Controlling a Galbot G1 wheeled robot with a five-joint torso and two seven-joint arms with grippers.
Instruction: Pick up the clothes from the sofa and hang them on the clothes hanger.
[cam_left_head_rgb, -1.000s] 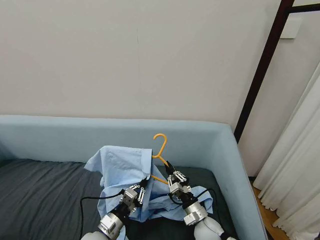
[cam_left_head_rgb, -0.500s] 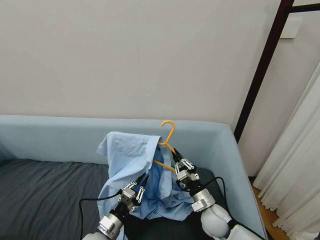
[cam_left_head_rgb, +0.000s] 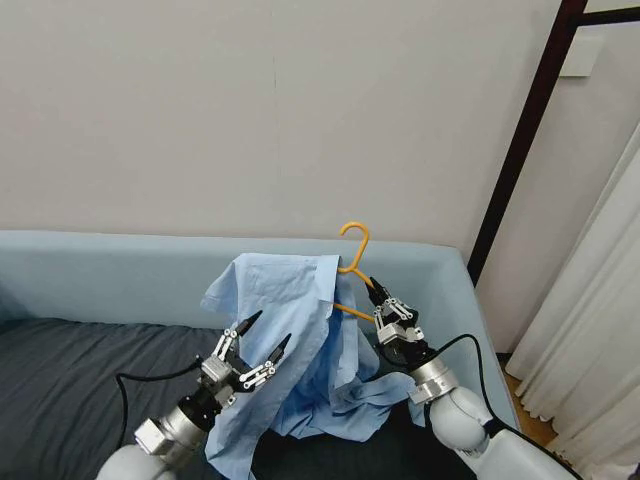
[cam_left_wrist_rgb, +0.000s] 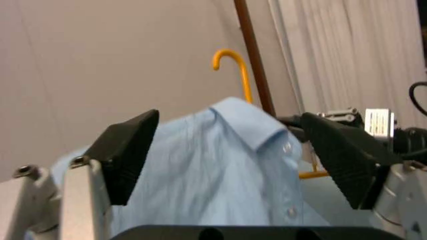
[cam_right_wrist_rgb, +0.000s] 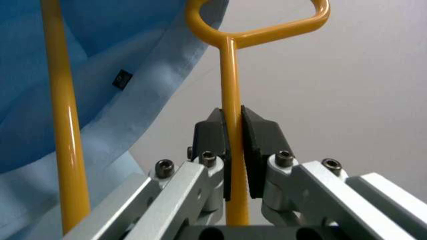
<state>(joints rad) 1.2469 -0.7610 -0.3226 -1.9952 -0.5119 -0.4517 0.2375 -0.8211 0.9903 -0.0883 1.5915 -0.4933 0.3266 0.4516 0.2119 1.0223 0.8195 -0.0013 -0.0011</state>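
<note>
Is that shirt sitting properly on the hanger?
It sits askew: the blue shirt is bunched on one side of the yellow hanger, its tail drooping to the sofa. The right pincer grips the hanger's bare bar; the left pincer is open near the cloth.

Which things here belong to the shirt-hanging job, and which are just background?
Job: blue shirt; orange hanger; right gripper, shut on the hanger; left gripper, open near the shirt; sofa.
Background: wall; white curtain; dark post.
</note>
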